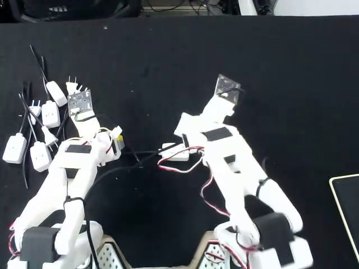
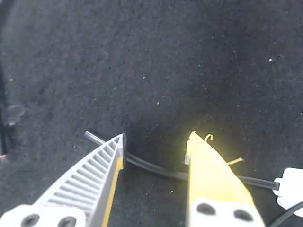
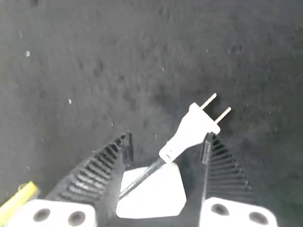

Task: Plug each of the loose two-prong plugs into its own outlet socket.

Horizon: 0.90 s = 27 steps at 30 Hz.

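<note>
A white two-prong plug [image 3: 194, 126] lies on the black mat between the spread fingers of my right gripper [image 3: 168, 137], prongs pointing away from the wrist. Its black cable runs back over a white outlet socket [image 3: 151, 191] close under the wrist. In the high view that socket [image 1: 173, 152] sits mid-table at the right gripper [image 1: 178, 145]. My left gripper [image 2: 156, 138] is open and straddles the black cable [image 2: 156, 169] just above the mat; a white piece [image 2: 289, 187] lies at the cable's end. From above, the left gripper [image 1: 116, 141] is left of the socket.
Several white sockets and plugs with black cables [image 1: 39, 129] lie bunched at the table's left side, beside the left arm. A light-rimmed dark panel [image 1: 348, 213] sits at the right edge. The black mat [image 1: 168, 61] stretches open behind both arms.
</note>
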Tool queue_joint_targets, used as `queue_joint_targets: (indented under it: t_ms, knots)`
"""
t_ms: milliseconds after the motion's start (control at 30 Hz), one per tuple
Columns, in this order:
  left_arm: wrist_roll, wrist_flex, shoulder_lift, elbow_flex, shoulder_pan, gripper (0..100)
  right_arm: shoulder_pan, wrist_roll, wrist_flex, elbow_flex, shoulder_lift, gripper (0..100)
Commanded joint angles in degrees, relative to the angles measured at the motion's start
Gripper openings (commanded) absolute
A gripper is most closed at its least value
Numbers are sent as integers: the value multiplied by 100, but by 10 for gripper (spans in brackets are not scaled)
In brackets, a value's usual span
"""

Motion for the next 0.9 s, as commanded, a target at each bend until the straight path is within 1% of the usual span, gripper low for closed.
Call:
queue_joint_targets:
  t_ms: [0,100,200,300,400,467,500,567,633,700,733,800,867]
  knots:
    - [79,-35,-202,-13,-48,213,176,-79,-316,-189,593,224]
    - [79,-35,-202,-13,-22,213,211,-70,-237,-462,1182,223]
    - [79,-35,-202,-13,-13,213,229,-62,229,-787,1446,220]
    - [79,-35,-202,-13,-22,213,360,-62,932,-1051,1332,219]
    - [79,-35,-202,-13,-13,213,703,-53,1547,-1182,1059,217]
    - [79,-35,-202,-13,-13,213,1011,-9,1785,-1191,840,177]
    - [79,-35,-202,-13,-13,213,1125,176,1785,-1191,725,129]
    - [79,-35,-202,-13,-13,213,1345,879,1732,-1191,532,5]
    - [79,-35,-202,-13,-13,213,1468,1688,1741,-1174,321,36]
    - [79,-35,-202,-13,-31,213,1626,2426,1749,-1174,92,7]
    - [79,-35,-202,-13,-40,213,1705,2743,1749,-1156,-31,14]
    - [79,-35,-202,-13,-48,213,1811,3288,1758,-1147,-215,21]
    - [79,-35,-202,-13,-48,213,1802,3631,1864,-1095,-321,22]
